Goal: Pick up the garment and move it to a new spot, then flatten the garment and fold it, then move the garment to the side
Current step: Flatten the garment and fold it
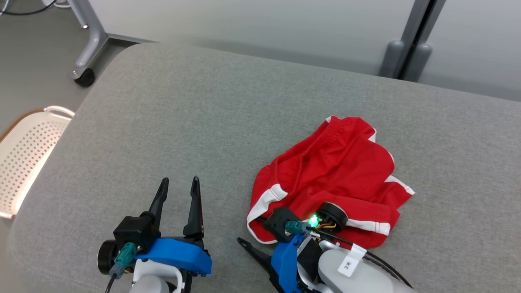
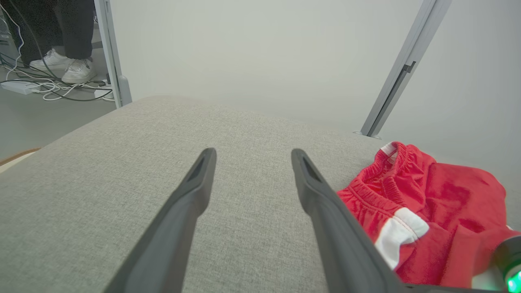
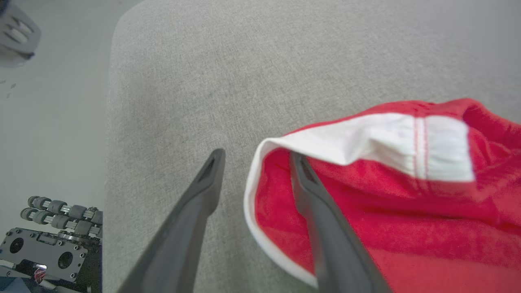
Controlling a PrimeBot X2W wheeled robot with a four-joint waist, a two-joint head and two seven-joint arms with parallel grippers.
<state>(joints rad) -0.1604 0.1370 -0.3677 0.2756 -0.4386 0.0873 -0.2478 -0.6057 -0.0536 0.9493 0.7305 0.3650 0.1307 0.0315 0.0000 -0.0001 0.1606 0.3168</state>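
Red garment: a pair of shorts with white side bands and thin white piping. It lies crumpled on the grey padded top, on my right half and close to the front edge.
Waistband: the gathered elastic end is the far end and curls over itself. The legs point back toward me, overlapped and creased.
Near hem: one leg opening gapes toward me, with its white edge standing up in a loop.
My right gripper: the fingers are spread at that hem. One lies inside the leg opening against the red lining, and the other rests outside over bare grey fabric. The white edge runs between them, and I am pinching nothing.
My left gripper: the fingers are spread wide with nothing between them, over bare padding just left of the shorts.
Step in hand: by my reading the shorts are set down at their spot, and flattening comes next.
Doing it well: I would slide the inner finger straight back out of the leg so the hem is not dragged along. Then I would take the two waistband corners, one per gripper, and draw them apart low over the padding until the legs lie side by side.
Risk: the cloth looks thin and limp, so a finger could snag a single layer and bunch it.
Basket: white and perforated, beside the top's left edge, well apart from the cloth.
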